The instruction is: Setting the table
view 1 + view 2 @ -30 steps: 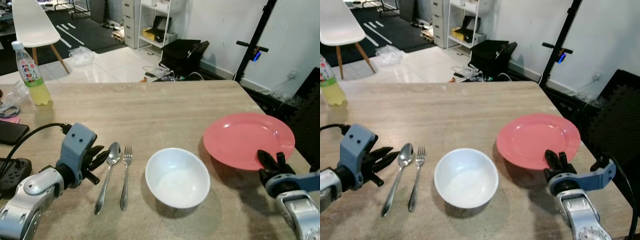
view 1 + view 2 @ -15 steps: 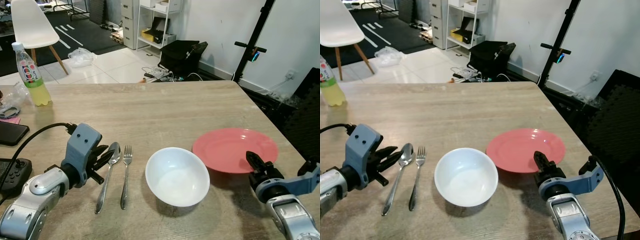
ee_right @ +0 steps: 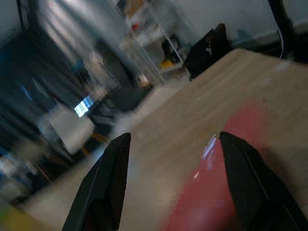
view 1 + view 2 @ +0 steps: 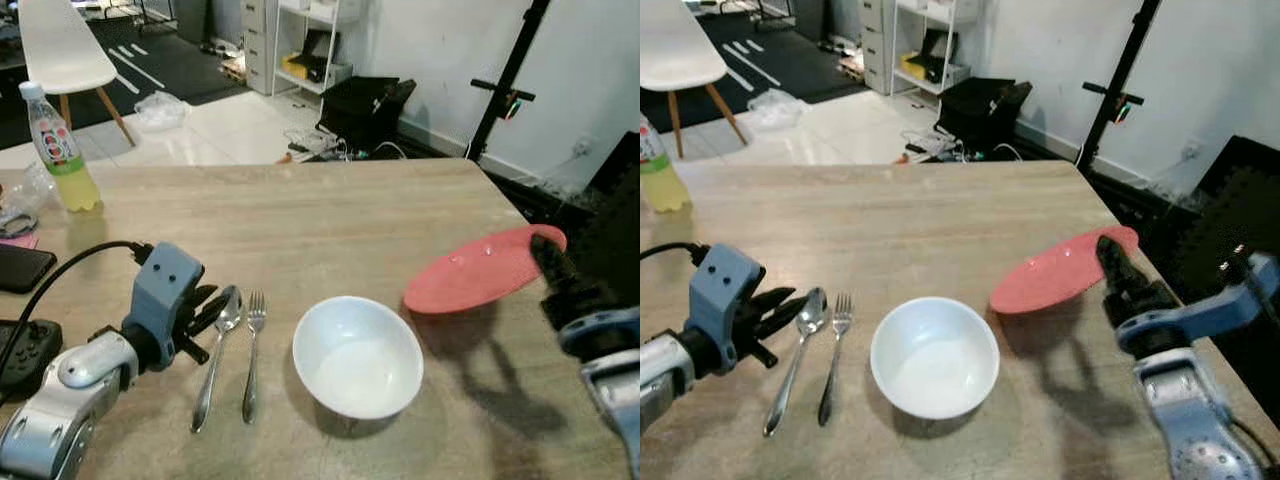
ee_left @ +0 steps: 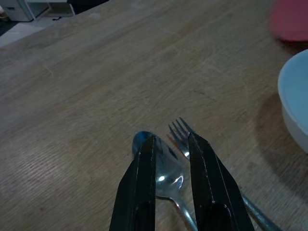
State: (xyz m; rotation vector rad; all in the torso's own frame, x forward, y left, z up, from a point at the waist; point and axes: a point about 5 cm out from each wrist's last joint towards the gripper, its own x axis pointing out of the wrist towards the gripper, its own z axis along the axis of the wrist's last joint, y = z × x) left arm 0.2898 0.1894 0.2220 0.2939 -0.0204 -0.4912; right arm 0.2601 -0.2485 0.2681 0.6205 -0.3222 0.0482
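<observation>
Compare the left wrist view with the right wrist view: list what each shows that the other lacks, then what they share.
Left wrist view alone: the left gripper poised over the spoon, beside the fork, and the white bowl.

Right wrist view alone: the right gripper open by the plate, and a blurred room behind.

Both: the pink plate and the wooden table.

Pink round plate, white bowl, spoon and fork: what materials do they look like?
Pink round plate: likely plastic or melamine; thin, even colour, small soft glints. It is tilted off the table by the open right gripper.
White bowl: ceramic or melamine, smooth semi-gloss; cannot tell which.
Spoon and fork: polished metal, probably stainless steel; mirror-like highlights in the left wrist view.
</observation>
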